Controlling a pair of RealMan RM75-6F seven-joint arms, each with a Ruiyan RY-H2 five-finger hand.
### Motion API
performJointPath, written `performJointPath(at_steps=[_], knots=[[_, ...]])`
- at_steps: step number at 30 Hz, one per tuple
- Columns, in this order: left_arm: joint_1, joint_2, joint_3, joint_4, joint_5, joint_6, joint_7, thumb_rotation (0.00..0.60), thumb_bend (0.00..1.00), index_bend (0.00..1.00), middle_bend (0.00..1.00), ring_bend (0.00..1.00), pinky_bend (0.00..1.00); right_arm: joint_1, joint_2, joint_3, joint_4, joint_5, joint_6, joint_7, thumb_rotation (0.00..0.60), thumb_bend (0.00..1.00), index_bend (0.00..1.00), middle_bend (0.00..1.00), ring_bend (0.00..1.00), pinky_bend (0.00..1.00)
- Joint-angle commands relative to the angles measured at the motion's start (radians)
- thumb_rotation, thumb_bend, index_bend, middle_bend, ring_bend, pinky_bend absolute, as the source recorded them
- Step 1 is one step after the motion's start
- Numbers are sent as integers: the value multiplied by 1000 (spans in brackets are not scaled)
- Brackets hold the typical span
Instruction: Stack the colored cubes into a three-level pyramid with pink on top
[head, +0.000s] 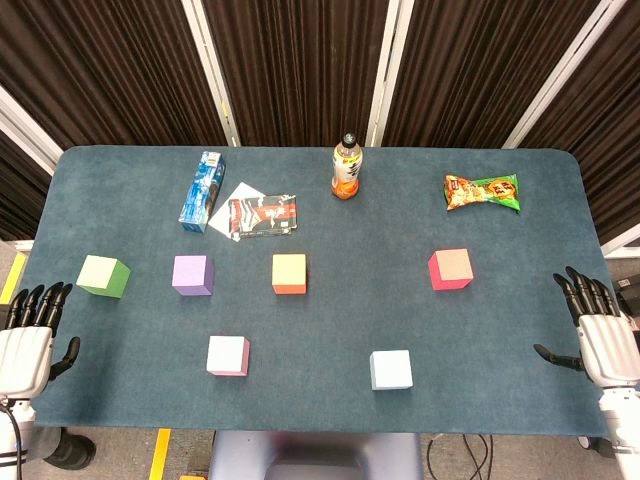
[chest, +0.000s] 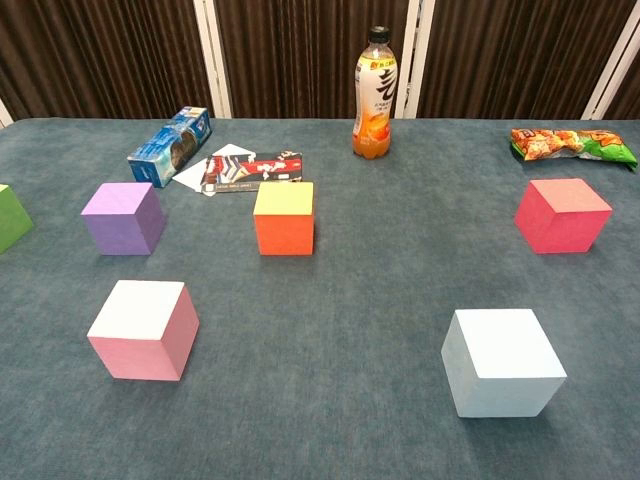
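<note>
Several cubes lie apart on the blue table. A green cube sits far left, with a purple cube and an orange cube in the same row. A red cube sits to the right. Nearer the front are a pink cube and a pale blue cube. My left hand hangs off the table's left edge, fingers apart and empty. My right hand is at the right edge, also empty. Neither hand shows in the chest view.
Along the back stand an orange drink bottle, a blue box, a flat packet on white paper and a snack bag. Dark curtains hang behind the table.
</note>
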Motion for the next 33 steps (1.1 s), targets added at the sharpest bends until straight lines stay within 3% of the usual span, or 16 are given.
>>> performJointPath(at_steps=[1,8,11,16,22,26,33], knots=[[1,-1,4,7,-2,-5,-8,600,412,70,87,29,5,-7,-5,1,-4,3,16,-13,600,128,0,31,0,45],[-15,3,1,24,26,-8,-23,600,412,100,101,40,11,-13,10,-2,-25,-24,41,-12,600,128,0,31,0,45],[-66,15,-21,35,39,-62,-60,600,410,133,119,52,22,-6,36,2,-43,-32,38,-17,600,129,0,31,0,45],[-209,51,-72,49,41,-239,-137,600,410,135,137,69,38,10,79,7,-87,-66,41,-29,600,128,0,32,0,45],[-394,30,-125,132,-46,-512,-191,600,413,141,147,88,57,18,108,9,-130,-84,46,-53,600,129,0,31,0,45],[-501,-10,-130,219,-123,-704,-225,600,421,43,95,50,48,17,117,10,-149,-84,51,-65,600,129,0,31,0,45],[-595,-104,-122,370,-237,-841,-181,600,415,0,43,10,40,20,111,7,-157,-82,46,-78,600,129,0,31,0,45]])
